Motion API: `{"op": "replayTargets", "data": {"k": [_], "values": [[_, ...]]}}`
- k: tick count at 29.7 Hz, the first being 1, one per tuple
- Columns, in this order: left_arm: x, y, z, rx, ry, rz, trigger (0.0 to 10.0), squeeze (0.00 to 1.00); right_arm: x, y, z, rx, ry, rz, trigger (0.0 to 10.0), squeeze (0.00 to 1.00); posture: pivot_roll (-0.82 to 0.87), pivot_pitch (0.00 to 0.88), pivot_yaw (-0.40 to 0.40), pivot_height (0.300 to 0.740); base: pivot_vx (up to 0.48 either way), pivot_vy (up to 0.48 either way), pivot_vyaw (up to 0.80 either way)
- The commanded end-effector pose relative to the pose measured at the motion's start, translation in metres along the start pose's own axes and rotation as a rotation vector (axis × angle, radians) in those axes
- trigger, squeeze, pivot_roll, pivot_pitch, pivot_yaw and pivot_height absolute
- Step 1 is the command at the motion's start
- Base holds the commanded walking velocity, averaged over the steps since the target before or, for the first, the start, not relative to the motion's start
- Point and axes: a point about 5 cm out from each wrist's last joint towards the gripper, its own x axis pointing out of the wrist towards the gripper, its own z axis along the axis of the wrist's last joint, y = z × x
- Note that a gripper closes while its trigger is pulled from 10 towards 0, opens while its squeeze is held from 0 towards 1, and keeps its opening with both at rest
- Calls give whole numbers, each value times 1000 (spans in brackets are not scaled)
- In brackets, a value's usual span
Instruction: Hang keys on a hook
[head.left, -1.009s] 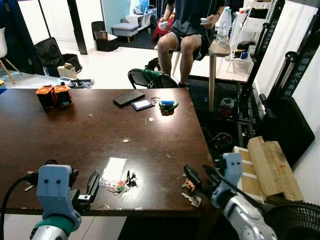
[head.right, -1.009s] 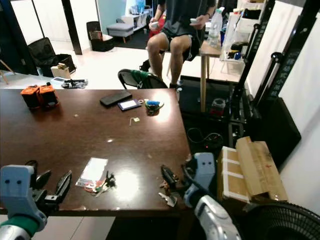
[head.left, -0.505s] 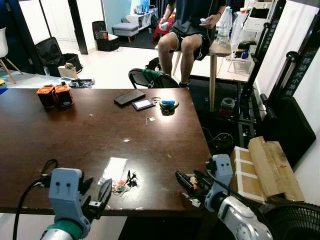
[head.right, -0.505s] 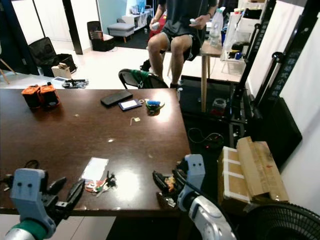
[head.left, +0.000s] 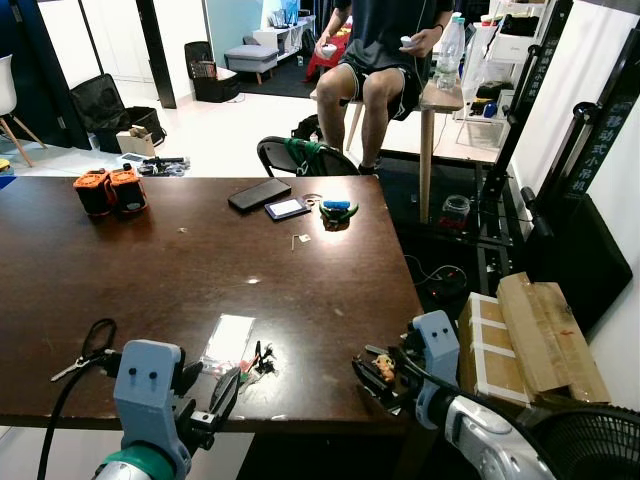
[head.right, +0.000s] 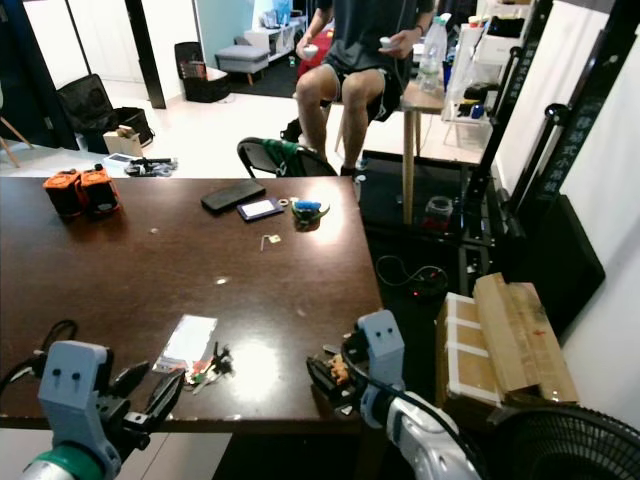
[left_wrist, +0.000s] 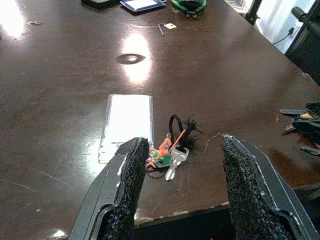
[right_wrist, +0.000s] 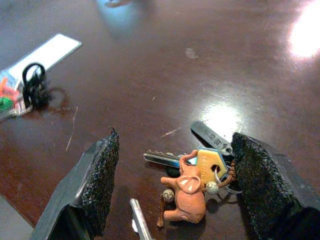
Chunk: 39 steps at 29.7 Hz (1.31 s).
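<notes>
The dark wooden table (head.left: 150, 260) takes up most of the head views, with a seated person (head.left: 375, 50) well beyond its far edge and cardboard (head.left: 535, 335) on the floor to the right. Two orange-and-black blocks (head.left: 108, 190) sit far left on the table, and a phone (head.left: 258, 194), a small tablet (head.left: 286, 208) and a green-rimmed thing (head.left: 337, 210) lie near the far edge.

Over the last second both arms have moved inward along the near edge. The left gripper (head.left: 212, 402) has swung right from the near-left corner, so that its spread fingers now point at the first key bunch (left_wrist: 170, 147), a silver key with orange and green tags and a black tassel. That bunch lies just right of a clear plastic sleeve (left_wrist: 126, 122), near the front edge. The fingers are apart and hold nothing.

The right gripper (head.left: 370, 370) has drawn slightly left, staying over the table's near-right corner. Its wrist view shows the pads wide apart on either side of a second bunch (right_wrist: 192, 177), keys on a ring with an orange elephant charm. The bunch lies flat on the wood and is not yet gripped; whether the pads touch the table cannot be told.

I judge the right gripper to be the closer to a grasp, lined up to close on the elephant bunch, with the left one only approaching. Flat keys on a hard top may slip out as the pads close. No hook can be made out, so hanging lies well ahead.
</notes>
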Motion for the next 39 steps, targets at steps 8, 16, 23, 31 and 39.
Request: {"op": "replayTargets", "data": {"k": [8,16,23,31,39], "values": [[-3,-1,-3,0,22,-16,10000,0,-3,-5,-4,-308,79,58,10000,0,-101,52,111,740,0,0,0],[-3,-2,-2,1,21,-20,10000,0,-3,-16,-6,-373,103,-7,2118,0,-99,59,110,740,0,0,0],[-3,-2,-2,3,20,-21,10000,0,-3,-20,-6,-379,102,-22,392,0,-99,59,110,740,0,0,0],[-3,-3,-3,6,23,-21,10000,0,-2,-22,-7,-380,95,-36,588,0,-98,59,110,740,0,0,0],[-3,-3,-3,9,24,-22,10000,0,-2,-23,-7,-370,88,-43,0,0,-98,59,110,740,0,0,0]]}}
